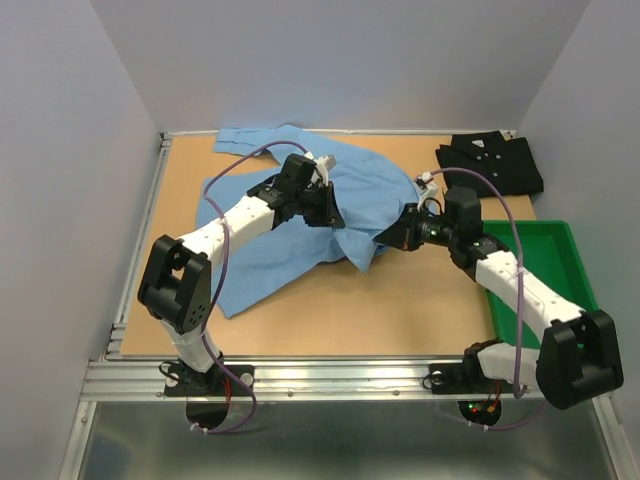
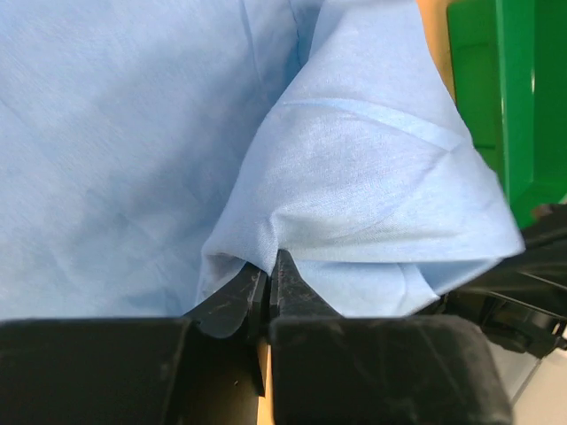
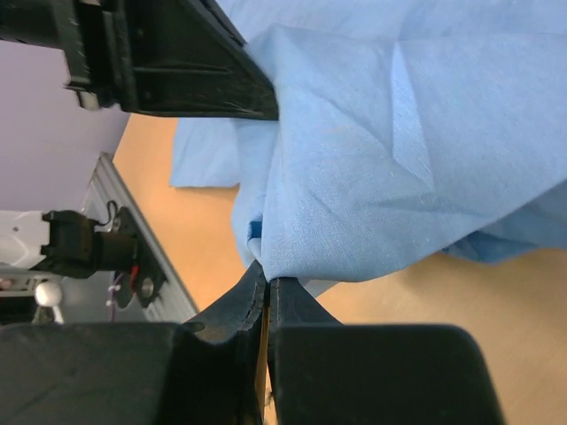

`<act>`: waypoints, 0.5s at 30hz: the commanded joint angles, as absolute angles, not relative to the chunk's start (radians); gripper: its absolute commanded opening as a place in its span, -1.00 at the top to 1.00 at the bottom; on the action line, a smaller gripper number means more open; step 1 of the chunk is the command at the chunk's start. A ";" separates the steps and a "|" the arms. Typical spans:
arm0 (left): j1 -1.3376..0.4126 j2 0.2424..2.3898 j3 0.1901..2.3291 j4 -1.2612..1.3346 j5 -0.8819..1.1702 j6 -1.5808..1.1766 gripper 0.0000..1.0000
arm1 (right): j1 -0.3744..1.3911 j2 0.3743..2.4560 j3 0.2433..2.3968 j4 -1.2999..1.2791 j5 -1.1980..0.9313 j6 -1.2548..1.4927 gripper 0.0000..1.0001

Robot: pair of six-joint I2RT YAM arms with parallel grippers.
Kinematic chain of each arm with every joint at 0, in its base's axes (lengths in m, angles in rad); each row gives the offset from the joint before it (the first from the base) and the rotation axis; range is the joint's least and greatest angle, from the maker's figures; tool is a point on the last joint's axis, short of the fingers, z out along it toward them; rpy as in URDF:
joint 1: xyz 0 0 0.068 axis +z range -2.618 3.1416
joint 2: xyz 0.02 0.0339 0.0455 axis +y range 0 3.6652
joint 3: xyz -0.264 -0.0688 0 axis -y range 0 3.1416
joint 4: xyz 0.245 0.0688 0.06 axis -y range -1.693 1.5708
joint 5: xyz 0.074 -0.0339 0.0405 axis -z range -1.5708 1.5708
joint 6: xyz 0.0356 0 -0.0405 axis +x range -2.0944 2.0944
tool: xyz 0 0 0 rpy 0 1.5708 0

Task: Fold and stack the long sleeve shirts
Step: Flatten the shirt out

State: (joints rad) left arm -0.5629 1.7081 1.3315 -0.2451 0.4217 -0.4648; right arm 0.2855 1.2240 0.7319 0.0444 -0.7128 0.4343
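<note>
The left hand (image 2: 268,274) is pinched shut on a fold of the blue shirt (image 1: 270,250), which spreads over the tabletop (image 1: 400,310) beneath it. The right hand (image 3: 266,282) is likewise closed tight on a raised edge of the same cloth (the two hands sit close, facing each other). The black shirt (image 1: 490,165) lies folded beyond the right hand, apart from it, just behind the green tray (image 1: 550,245).

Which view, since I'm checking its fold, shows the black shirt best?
Top external: the black shirt lies folded at the far right of the table. Neither wrist view shows it; both show mostly the light blue shirt.
</note>
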 commanded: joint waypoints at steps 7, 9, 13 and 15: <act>-0.571 1.493 1.189 -0.210 0.224 -0.331 0.21 | 0.291 1.054 0.949 -0.599 -0.667 0.377 0.99; -0.571 1.447 1.151 -0.196 0.204 -0.319 -0.04 | 0.291 1.043 1.004 -0.667 -0.617 0.357 0.99; -0.571 1.359 1.068 -0.167 0.128 -0.330 -0.40 | 0.291 1.078 1.037 -0.853 -0.474 0.316 0.98; -0.571 1.327 1.013 -0.158 0.048 -0.356 -0.53 | 0.291 1.095 1.020 -0.934 -0.317 0.351 0.98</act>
